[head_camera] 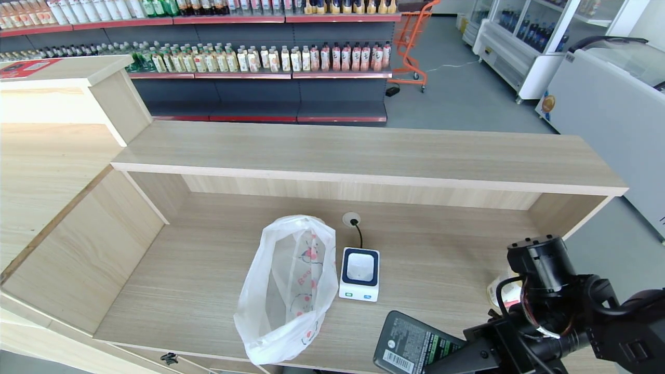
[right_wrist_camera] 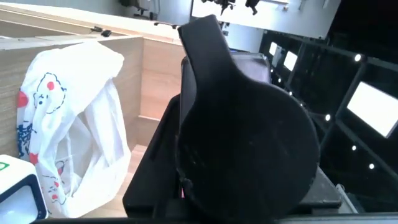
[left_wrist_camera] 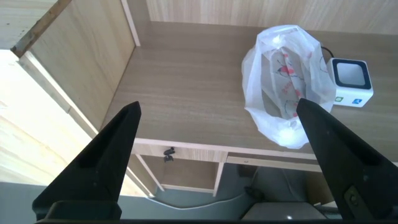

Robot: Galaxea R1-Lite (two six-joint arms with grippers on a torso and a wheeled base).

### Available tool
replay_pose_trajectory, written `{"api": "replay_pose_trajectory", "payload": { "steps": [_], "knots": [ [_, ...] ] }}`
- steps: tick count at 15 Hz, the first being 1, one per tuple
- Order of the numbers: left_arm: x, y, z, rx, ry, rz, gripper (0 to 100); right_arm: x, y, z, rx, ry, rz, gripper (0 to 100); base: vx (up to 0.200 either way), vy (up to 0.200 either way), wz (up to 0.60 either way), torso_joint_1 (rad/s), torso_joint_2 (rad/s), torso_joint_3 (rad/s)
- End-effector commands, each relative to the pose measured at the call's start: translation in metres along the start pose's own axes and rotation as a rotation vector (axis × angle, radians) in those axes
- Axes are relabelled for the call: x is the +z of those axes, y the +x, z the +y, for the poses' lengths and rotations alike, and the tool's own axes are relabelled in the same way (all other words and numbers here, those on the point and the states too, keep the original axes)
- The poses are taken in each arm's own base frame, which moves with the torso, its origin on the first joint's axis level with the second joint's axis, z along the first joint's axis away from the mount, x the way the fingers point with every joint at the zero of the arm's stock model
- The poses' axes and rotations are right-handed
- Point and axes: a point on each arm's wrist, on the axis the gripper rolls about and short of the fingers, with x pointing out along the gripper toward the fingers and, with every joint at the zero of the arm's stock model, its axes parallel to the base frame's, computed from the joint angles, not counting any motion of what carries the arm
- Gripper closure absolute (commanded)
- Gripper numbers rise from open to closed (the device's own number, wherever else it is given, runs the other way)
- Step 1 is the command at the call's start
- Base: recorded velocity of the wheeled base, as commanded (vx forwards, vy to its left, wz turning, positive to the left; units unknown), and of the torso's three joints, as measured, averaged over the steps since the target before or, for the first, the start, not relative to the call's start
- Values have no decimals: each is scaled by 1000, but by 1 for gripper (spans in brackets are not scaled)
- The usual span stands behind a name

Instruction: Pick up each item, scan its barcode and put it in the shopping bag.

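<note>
A white plastic shopping bag lies open-mouthed on the lower counter, with a small white scanner just to its right. My right gripper is shut on a dark flat pouch, held well above the counter's front edge, its barcode label facing up. The same pouch looms close in the right wrist view, beside the bag and a corner of the scanner. My left gripper hangs open and empty above the counter's front left, with the bag and scanner beyond it.
A white and red container stands on the counter's right side, mostly hidden behind my right arm. A raised wooden ledge and side walls enclose the lower counter. A cable runs from the scanner to a hole at the back.
</note>
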Motion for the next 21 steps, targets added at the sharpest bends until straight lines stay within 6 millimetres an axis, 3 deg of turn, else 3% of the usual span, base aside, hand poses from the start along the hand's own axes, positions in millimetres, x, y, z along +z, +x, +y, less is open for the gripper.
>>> {"api": "replay_pose_trajectory", "payload": {
  "steps": [1,8,11,12,13,15,16,18,21],
  "knots": [
    [0,0,0,0,0,1,0,0,1,2,0,-33,-3,100,0,0,0,0,0,0],
    [0,0,0,0,0,1,0,3,-3,-5,-6,-30,5,100,0,0,0,0,0,0],
    [0,0,0,0,0,1,0,-8,-30,-61,40,111,167,100,0,0,0,0,0,0],
    [0,0,0,0,1,1,0,5,-49,-87,78,418,348,100,0,0,0,0,0,0],
    [0,0,0,0,0,1,0,12,-54,-99,93,600,491,100,0,0,0,0,0,0],
    [0,0,0,0,0,1,0,4,-73,-114,57,803,808,100,0,0,0,0,0,0],
    [0,0,0,0,0,1,0,8,-82,-110,15,937,866,100,0,0,0,0,0,0],
    [0,0,0,0,0,1,0,15,-106,-99,-208,1397,1057,100,0,0,0,0,0,0],
    [0,0,0,0,0,1,0,3,-110,-80,-565,1984,1149,100,0,0,0,0,0,0]
  ]
}}
